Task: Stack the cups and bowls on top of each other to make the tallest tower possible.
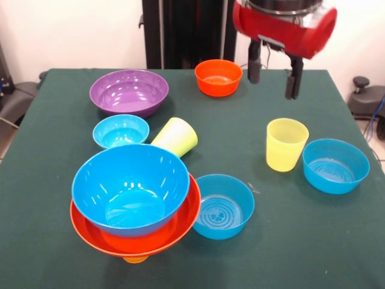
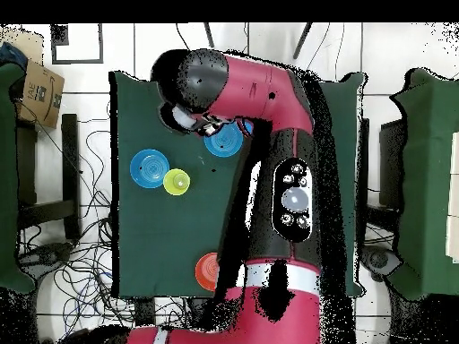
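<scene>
The tower stands at the front left: a big blue bowl (image 1: 130,188) nested in a wider orange bowl (image 1: 174,232), over an orange cup (image 1: 135,259) of which only the base shows. My gripper (image 1: 274,75) hangs open and empty high above the table, nearer the front than the upright pale yellow cup (image 1: 286,144) (image 2: 177,182). A lime green cup (image 1: 175,136) lies on its side against the tower. Loose bowls are a purple one (image 1: 129,91), a small orange one (image 1: 218,76), a small blue one (image 1: 121,130) and two medium blue ones (image 1: 224,206) (image 1: 335,165).
The green table (image 1: 313,241) has bare cloth at the front right and between the yellow cup and the small orange bowl. In the overhead view the arm (image 2: 269,107) covers much of the table. Cables and a cardboard box (image 2: 40,90) lie off the table.
</scene>
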### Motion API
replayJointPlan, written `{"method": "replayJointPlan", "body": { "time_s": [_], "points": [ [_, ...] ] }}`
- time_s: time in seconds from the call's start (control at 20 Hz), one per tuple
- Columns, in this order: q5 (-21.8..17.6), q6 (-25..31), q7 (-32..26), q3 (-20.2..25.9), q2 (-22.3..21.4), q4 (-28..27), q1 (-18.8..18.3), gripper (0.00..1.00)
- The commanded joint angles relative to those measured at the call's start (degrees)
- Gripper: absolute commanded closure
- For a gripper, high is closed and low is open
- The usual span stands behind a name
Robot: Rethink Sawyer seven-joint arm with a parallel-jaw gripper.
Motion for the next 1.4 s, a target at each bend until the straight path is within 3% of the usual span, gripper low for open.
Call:
{"method": "replayJointPlan", "body": {
  "time_s": [0.05,0.35,0.65,1.4],
  "points": [
    [-4.41,3.18,-18.5,10.72,6.26,-0.61,-1.37,0.0],
    [-4.53,0.2,-19.27,11.12,8.22,-1.05,-2.74,0.0],
    [-7.4,-2.78,-15.89,8.32,10.17,-2.91,-2.26,0.0],
    [-10.16,2.65,-26.6,14.82,18.01,-12.54,-5.5,0.0]
  ]
}}
